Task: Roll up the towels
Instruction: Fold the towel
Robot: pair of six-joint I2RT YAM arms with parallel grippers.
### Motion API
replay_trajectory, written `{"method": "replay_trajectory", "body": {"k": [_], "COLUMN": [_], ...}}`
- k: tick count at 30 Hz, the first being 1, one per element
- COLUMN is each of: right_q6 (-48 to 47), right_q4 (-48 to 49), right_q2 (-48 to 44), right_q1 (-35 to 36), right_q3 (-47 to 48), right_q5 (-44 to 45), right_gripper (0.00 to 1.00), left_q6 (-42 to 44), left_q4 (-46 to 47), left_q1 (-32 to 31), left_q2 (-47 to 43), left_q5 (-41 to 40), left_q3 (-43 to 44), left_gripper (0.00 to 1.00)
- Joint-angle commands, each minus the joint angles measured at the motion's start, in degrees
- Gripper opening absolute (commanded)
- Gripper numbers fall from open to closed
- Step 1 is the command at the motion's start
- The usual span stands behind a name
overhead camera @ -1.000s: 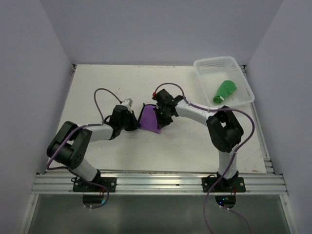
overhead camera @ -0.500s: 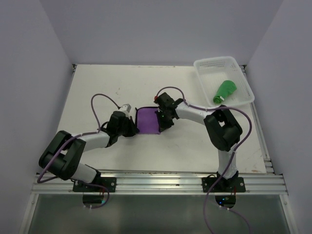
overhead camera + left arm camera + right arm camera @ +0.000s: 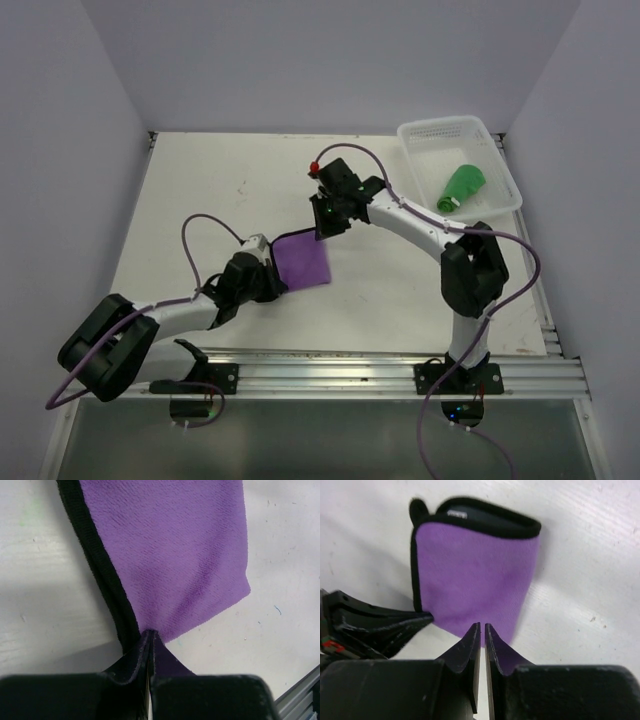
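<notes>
Top of purple towel (image 3: 175, 555) off-frame.

**Robot body.** Left arm (image 3: 185, 312) and right arm (image 3: 410, 225): white tubular links between bulky black joint housings, each on a black base plate (image 3: 195, 378). A thin purple cable (image 3: 184, 238) loops along each. Right wrist bears a red knob (image 3: 314, 166) and green light (image 3: 322, 209). Fingers (image 3: 465, 650) matte black, tapered.

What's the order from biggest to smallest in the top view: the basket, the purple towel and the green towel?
1. basket
2. purple towel, lying flat
3. green towel, rolled up inside the basket, so it looks smallest
</notes>
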Motion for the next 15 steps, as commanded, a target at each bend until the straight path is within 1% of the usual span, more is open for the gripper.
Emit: {"method": "replay_trajectory", "body": {"k": [1,3,4,7,10,15], "right_q6": [-0.5,-0.8,-1.0,-1.1,-1.1,-0.3], "right_q4": [-1.5,-2.3,-2.8,-3.6,-2.8,1.6], "right_q2": [2.3,5.3,6.3,9.7,11.9,14.4], "right_q1": [0.1,0.0,0.0,0.0,0.0,0.0], "right_q3": [5.2,7.7,10.1,12.5,11.9,8.1], "right_q5": [-0.8,-0.3,-0.2,-0.6,-0.8,-1.5], "right_gripper": [0.12,0.12,0.12,0.12,0.12,0.12], "left_q6": [-2.3,-3.3,-3.6,-4.5,-5.4,-6.9], "left_q4": [-2.2,-3.3,-3.7,-5.5,-6.8,-8.0], "left_q1": [-2.0,-3.8,-4.6,-7.2,-8.5,-9.9], "left_q2": [-2.7,-3.8,-4.7,-6.0,-7.3,-9.7], "left_q5": [-3.0,-3.3,-4.8,-6.3,-7.2,-7.6], "left_q3": [-2.2,-2.4,-2.4,-2.5,-3.2,-4.9], "left_gripper": [0.00,0.00,0.00,0.00,0.00,0.00]}}
